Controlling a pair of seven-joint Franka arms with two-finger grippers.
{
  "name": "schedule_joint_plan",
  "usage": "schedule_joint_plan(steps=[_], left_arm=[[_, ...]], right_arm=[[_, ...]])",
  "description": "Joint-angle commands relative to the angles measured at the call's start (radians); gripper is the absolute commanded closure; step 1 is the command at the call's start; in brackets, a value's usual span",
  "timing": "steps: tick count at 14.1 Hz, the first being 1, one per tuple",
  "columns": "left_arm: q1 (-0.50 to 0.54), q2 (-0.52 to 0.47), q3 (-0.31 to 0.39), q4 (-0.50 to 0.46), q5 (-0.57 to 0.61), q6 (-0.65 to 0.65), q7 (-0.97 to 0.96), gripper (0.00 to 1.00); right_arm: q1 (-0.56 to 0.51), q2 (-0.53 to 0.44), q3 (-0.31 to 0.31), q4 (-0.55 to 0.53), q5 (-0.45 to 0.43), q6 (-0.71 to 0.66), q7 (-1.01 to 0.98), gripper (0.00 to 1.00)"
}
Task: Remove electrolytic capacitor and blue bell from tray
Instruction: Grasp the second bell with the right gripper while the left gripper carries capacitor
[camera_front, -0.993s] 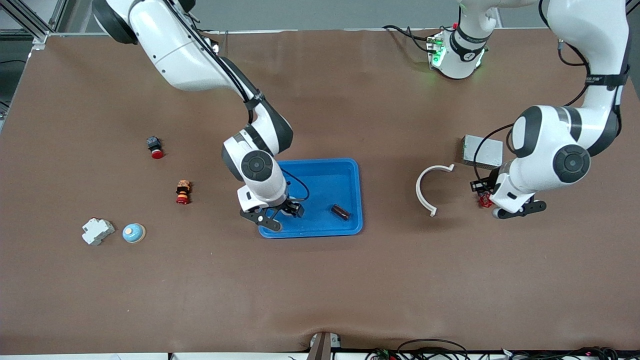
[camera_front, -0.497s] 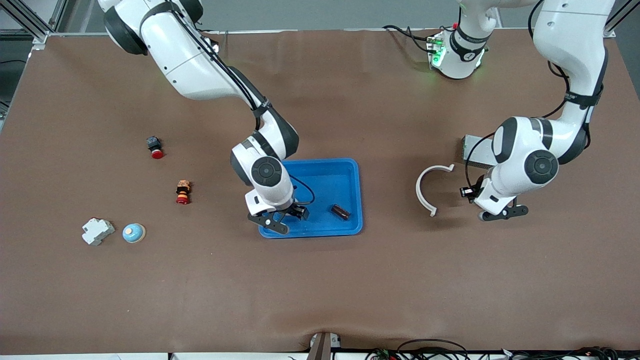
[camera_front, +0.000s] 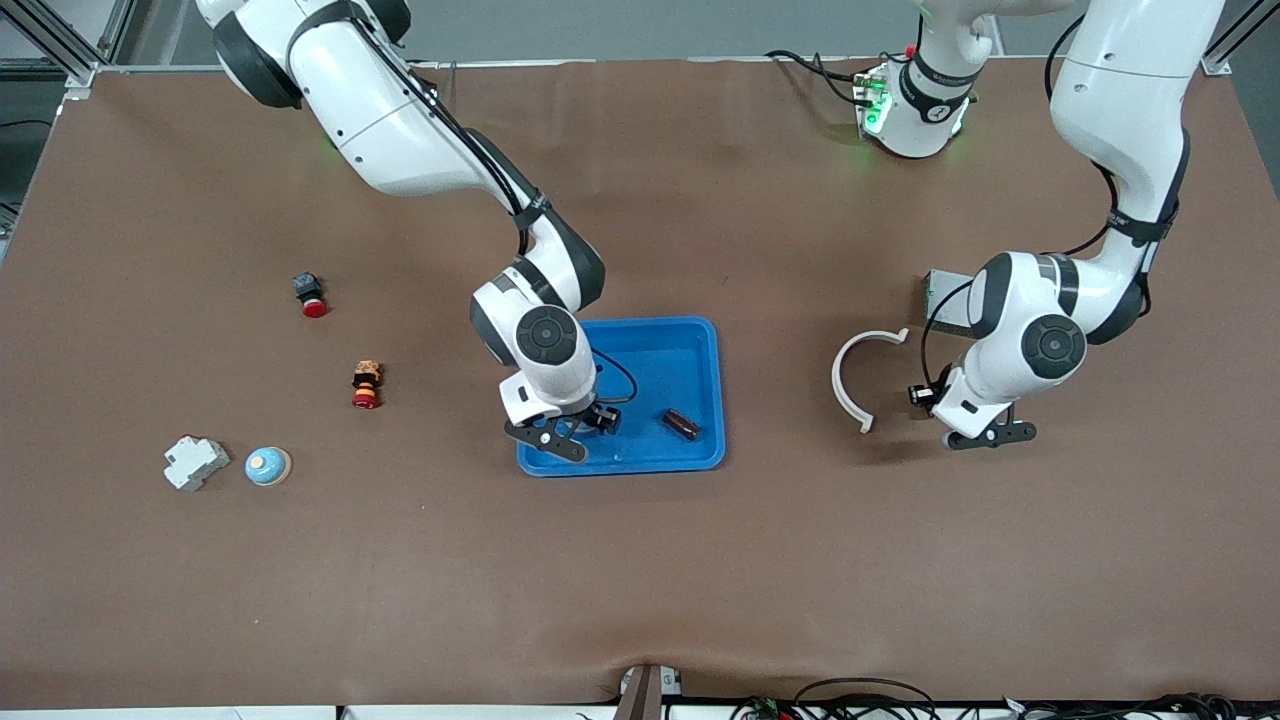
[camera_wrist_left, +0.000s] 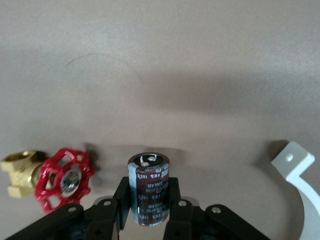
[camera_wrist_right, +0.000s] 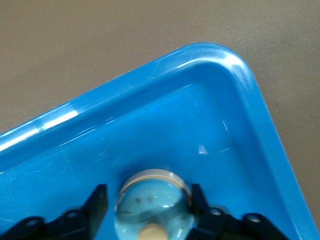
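A dark brown capacitor (camera_wrist_left: 148, 190) stands upright between the fingers of my left gripper (camera_wrist_left: 148, 202), which is shut on it. That gripper (camera_front: 978, 436) hangs low over the table beside a white arc piece (camera_front: 850, 385). My right gripper (camera_front: 572, 432) is down in the blue tray (camera_front: 640, 322), at the corner toward the right arm's end and nearest the front camera. A pale blue bell (camera_wrist_right: 152, 200) lies on the tray floor between its fingers. One finger touches the bell and a thin gap shows at the other. A second capacitor (camera_front: 681, 424) lies in the tray.
A brass valve with a red handwheel (camera_wrist_left: 62, 179) sits close to the left gripper, and a grey box (camera_front: 945, 300) is near it. Toward the right arm's end lie another blue bell (camera_front: 268, 466), a white breaker (camera_front: 195, 462), an orange switch (camera_front: 366, 385) and a red push button (camera_front: 310, 295).
The left arm has lowered the capacitor toward the table beside the white arc. The right gripper has shifted slightly along the tray's near edge toward the left arm's end.
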Motion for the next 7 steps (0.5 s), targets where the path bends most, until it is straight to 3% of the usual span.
schedule_joint_plan(steps=[1,3,5,7], left_arm=[[-0.004,0.006,0.003,-0.002,0.041,0.026,-0.023,1.0],[-0.001,0.006,0.003,-0.003,0.042,0.023,-0.023,1.0],[-0.006,0.006,0.005,-0.003,0.044,0.023,-0.02,1.0],[0.004,0.007,0.002,-0.005,0.126,0.021,-0.022,1.0]], right_arm=[[0.01,0.012,-0.007,0.03,-0.024,-0.021,0.025,1.0],[0.009,-0.009,-0.005,0.03,-0.014,-0.034,0.019,1.0],[-0.003,-0.034,0.002,0.038,-0.017,-0.128,0.008,1.0],[-0.017,-0.072,0.005,0.056,-0.013,-0.227,-0.069,1.0]])
